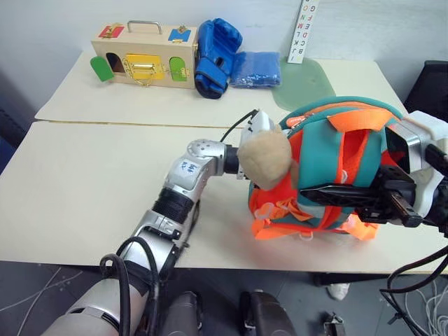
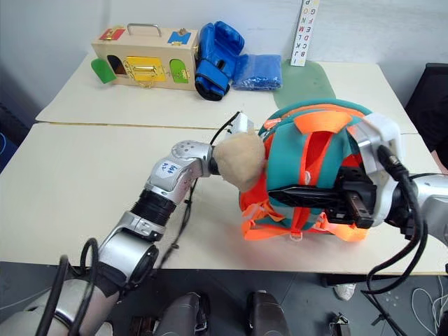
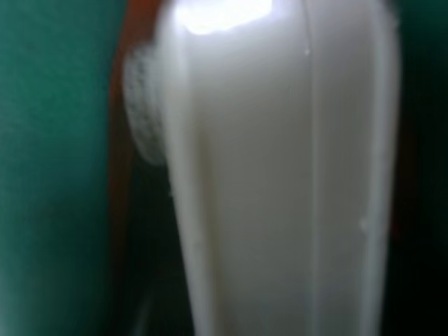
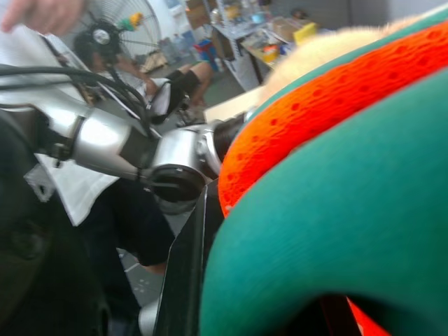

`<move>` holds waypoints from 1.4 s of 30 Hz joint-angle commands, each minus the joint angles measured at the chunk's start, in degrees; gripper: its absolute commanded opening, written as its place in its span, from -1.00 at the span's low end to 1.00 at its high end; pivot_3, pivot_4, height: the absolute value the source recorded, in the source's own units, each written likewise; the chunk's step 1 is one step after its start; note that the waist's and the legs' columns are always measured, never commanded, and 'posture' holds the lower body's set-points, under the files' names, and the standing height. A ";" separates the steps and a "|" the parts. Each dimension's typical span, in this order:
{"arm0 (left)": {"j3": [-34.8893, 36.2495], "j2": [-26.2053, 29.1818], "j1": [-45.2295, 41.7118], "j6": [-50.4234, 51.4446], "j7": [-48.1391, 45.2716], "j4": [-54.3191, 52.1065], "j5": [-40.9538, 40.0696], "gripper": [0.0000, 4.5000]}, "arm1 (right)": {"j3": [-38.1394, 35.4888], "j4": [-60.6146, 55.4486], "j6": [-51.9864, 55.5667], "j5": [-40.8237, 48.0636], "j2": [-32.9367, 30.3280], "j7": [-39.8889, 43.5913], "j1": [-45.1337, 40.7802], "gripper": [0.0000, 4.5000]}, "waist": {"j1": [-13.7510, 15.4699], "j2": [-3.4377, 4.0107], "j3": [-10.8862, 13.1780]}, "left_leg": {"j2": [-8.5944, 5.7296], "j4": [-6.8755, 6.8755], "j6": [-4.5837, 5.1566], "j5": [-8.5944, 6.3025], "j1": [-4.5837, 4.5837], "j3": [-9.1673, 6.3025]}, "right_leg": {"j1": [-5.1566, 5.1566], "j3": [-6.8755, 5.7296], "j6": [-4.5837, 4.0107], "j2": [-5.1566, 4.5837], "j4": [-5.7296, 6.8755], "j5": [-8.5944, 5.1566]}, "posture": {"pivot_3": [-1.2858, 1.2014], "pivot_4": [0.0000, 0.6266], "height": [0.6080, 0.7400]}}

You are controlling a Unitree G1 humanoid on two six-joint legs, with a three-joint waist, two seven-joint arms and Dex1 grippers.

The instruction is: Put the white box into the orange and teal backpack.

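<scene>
I have the orange and teal backpack (image 1: 329, 168) upright near the right front edge of the counter (image 1: 84, 189), my right tool (image 2: 350, 199) pressed together on its teal strap to steady it, while my left arm reaches in behind the tan plush animal (image 1: 264, 159) on its left side. The white box (image 3: 280, 175) sits right up against the left wrist camera with teal and orange fabric beside it, so I judge it is entering the bag; whether the left tool is spread or pinching it I cannot tell. To do this well I would hold the strap firm and push the box deep before drawing back.
</scene>
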 commanded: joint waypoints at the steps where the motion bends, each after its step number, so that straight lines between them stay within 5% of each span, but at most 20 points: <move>1: 1.23 4.28 2.13 3.18 -3.12 -8.96 -2.39 0.55 | -2.05 -2.15 -1.23 -0.41 0.08 0.84 2.30 -1.00 | -0.13 0.02 -0.01 | 0.00 -0.02 -0.02 0.01 0.01 0.00 | -0.01 0.01 0.00 0.00 0.01 0.00 | 0.03 -0.52 1.00; 5: 4.55 16.22 8.36 11.94 -7.37 -23.61 -7.73 0.98 | -2.44 -2.94 -2.00 -2.35 0.45 2.03 6.29 -1.00 | -0.63 0.04 -0.02 | 0.04 -0.02 -0.13 0.07 0.05 -0.01 | 0.00 0.04 -0.04 0.01 0.07 -0.02 | 0.03 -0.52 1.00; 13: 18.28 31.79 11.52 27.58 -7.49 -34.79 -23.22 0.98 | -1.12 -2.16 -4.13 -6.32 1.97 2.19 9.14 -1.00 | -0.59 0.04 -0.02 | -0.03 0.03 -0.11 0.06 0.07 -0.16 | 0.13 -0.01 -0.08 -0.08 0.05 -0.04 | 0.03 -0.52 1.00; 17: 21.48 29.42 8.42 32.01 0.39 -36.54 -27.89 0.98 | -0.99 -1.96 -4.44 -6.86 2.34 2.56 9.62 -1.00 | 0.29 0.04 -0.02 | -0.08 0.05 -0.12 0.06 0.06 -0.21 | 0.18 -0.03 -0.06 -0.12 0.01 -0.03 | 0.03 -0.52 1.00; 25: 10.15 24.83 9.99 14.27 10.59 -35.41 -10.11 0.98 | -1.40 -2.89 -4.11 -5.26 2.91 2.05 10.78 -1.00 | 0.10 0.04 -0.02 | -0.11 0.01 -0.21 0.12 0.09 -0.18 | 0.20 0.01 0.00 -0.06 -0.01 0.00 | 0.03 -0.52 1.00; 35: 6.60 20.23 7.17 11.57 6.54 -26.30 -9.16 0.98 | -1.45 -3.52 -4.70 -4.48 3.63 0.65 11.33 -1.00 | 0.21 0.04 -0.02 | -0.09 0.04 -0.11 0.06 0.08 -0.18 | 0.20 0.02 -0.01 -0.04 -0.02 0.00 | 0.03 -0.52 1.00; 42: 4.53 19.19 5.90 7.94 3.84 -21.38 -6.35 0.14 | -2.62 -4.36 -5.90 -4.93 3.80 0.31 13.42 -1.00 | 0.26 0.04 -0.02 | -0.10 0.04 -0.13 0.07 0.07 -0.18 | 0.20 0.01 -0.01 -0.04 -0.02 0.00 | 0.03 -0.52 1.00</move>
